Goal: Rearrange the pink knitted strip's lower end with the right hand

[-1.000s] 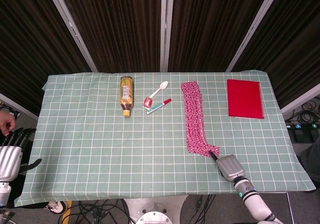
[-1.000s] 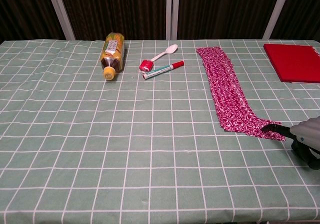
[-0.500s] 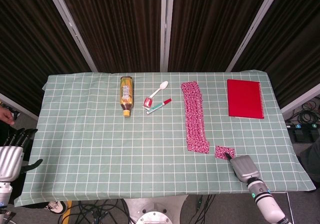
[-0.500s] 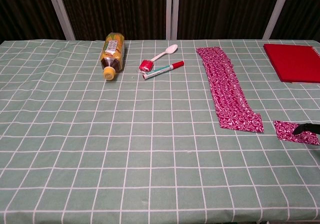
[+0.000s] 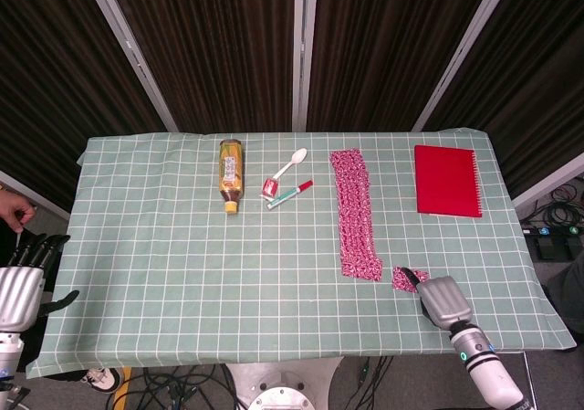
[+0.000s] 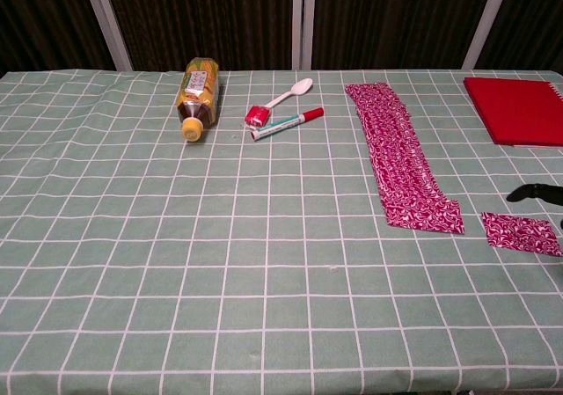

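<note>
Right hand (image 6: 538,193): only a dark fingertip shows at the frame's right edge, raised above a small detached pink piece (image 6: 520,234) lying flat on the checked surface (image 6: 176,263). Pink knitted strip (image 6: 400,156): just left of that piece, running away from the hand.

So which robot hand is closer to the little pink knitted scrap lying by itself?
The right hand, right beside the small pink knitted scrap at the table's near right. The left hand hangs past the table's far left edge.
</note>
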You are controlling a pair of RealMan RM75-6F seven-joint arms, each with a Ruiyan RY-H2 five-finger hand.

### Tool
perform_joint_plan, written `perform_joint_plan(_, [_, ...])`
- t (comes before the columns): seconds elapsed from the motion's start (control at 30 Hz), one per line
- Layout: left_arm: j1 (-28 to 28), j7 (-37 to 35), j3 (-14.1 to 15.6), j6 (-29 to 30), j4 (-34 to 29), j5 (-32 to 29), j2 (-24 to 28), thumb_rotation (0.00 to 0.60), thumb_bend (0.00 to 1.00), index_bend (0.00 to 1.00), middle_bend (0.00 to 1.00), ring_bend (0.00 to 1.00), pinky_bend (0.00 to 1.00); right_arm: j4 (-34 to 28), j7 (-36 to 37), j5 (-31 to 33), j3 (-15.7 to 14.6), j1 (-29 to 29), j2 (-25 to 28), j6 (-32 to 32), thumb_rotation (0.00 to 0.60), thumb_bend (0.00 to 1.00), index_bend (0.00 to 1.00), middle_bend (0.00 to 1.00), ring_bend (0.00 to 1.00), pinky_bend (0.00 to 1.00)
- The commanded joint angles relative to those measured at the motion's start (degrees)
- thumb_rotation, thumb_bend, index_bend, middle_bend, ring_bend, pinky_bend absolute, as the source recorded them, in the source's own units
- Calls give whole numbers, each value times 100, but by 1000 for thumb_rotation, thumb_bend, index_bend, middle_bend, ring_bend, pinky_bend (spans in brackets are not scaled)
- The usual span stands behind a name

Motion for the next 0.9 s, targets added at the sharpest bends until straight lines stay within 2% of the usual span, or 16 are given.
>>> perform_joint_plan(0.03, [3, -13, -5, 7, 4, -6, 1, 600, 95, 147, 157, 102, 195, 16, -30, -55, 102, 110, -181, -90, 600, 1000, 76, 912, 832, 709])
perform_joint_plan(0.27, [32, -155, -17, -7, 83, -88, 27, 600, 96, 147, 157, 102, 195, 28, -870, 887, 340, 479, -538, -445, 600, 1000, 76, 913, 832, 708])
perform_joint_plan(0.47, [46, -263, -24, -2, 160, -109, 35, 600, 95, 147, 157, 102, 195, -110, -1478, 1607, 330, 694, -669, -449, 600, 1000, 74, 913, 832, 709])
perform_joint_plan(0.9, [30, -245, -34, -12, 132, -99, 47, 600, 95, 147, 156, 102, 195, -118, -1696, 2194, 253, 1061, -826, -590, 600, 1000, 73, 913, 832, 708])
